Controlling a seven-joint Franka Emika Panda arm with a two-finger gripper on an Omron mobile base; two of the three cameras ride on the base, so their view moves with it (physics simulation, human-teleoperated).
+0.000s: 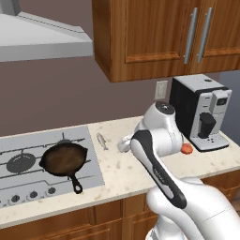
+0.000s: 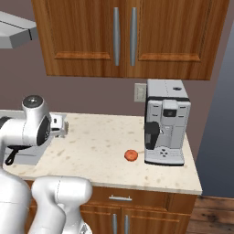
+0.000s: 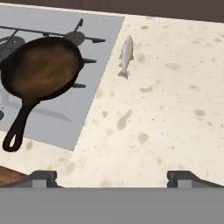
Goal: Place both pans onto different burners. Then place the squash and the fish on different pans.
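The rusty brown-black round skillet [image 1: 64, 158] sits on the flat silver-grey cooktop [image 1: 28, 140], over a burner with thin black wire grates [image 3: 85, 39], its short handle pointing toward the front edge of the cooktop. Just off the cooktop's right edge, the small slender silver-grey fish [image 3: 126, 55] lies on the speckled beige counter [image 2: 105, 137]. The small orange-red squash [image 2: 130, 155] rests well to the right of the cooktop, just beside the base of the grey-and-black coffee machine [image 2: 165, 128]. The 2-finger gripper [image 3: 112, 178] hangs above the counter right of the cooktop, fingers spread wide, holding nothing.
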